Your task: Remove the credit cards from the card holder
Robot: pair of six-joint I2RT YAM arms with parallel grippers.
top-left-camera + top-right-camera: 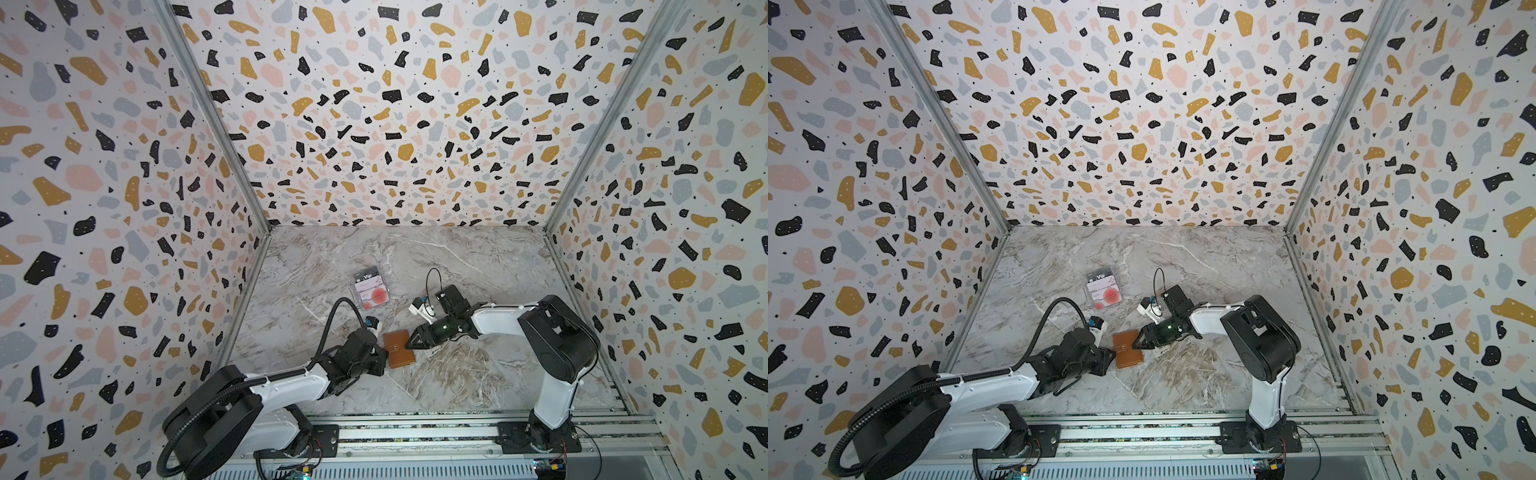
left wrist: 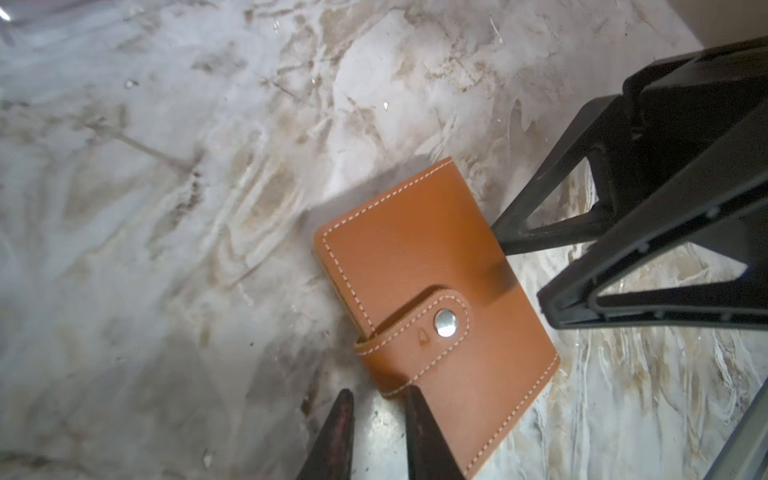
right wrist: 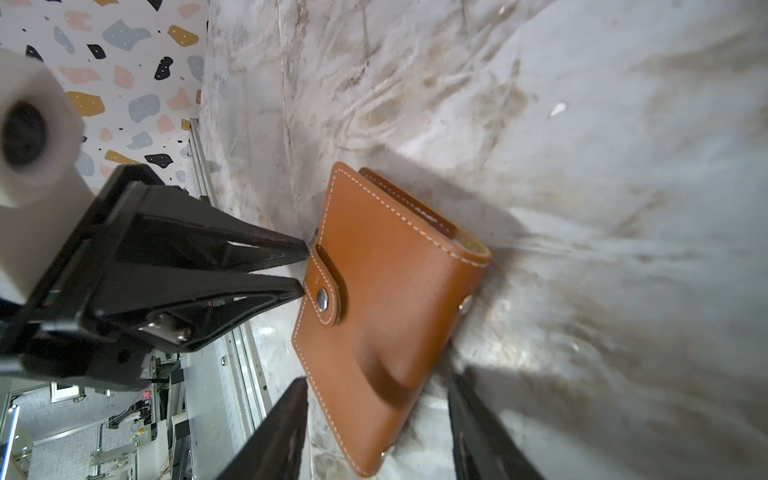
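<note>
Jaws flank card holder [image 1: 400,350], snap strap [image 2: 415,332] fastened; clear case [image 1: 371,286] well apart.

One card holder [image 1: 401,351], two end effectors [image 1: 384,354] [image 1: 409,343]

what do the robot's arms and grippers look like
Both have white links, black joints and bases; left arm carries a thick ribbed black hose, right arm a thin black wire loop; left gripper and right gripper are black with tapered triangular fingers.
</note>
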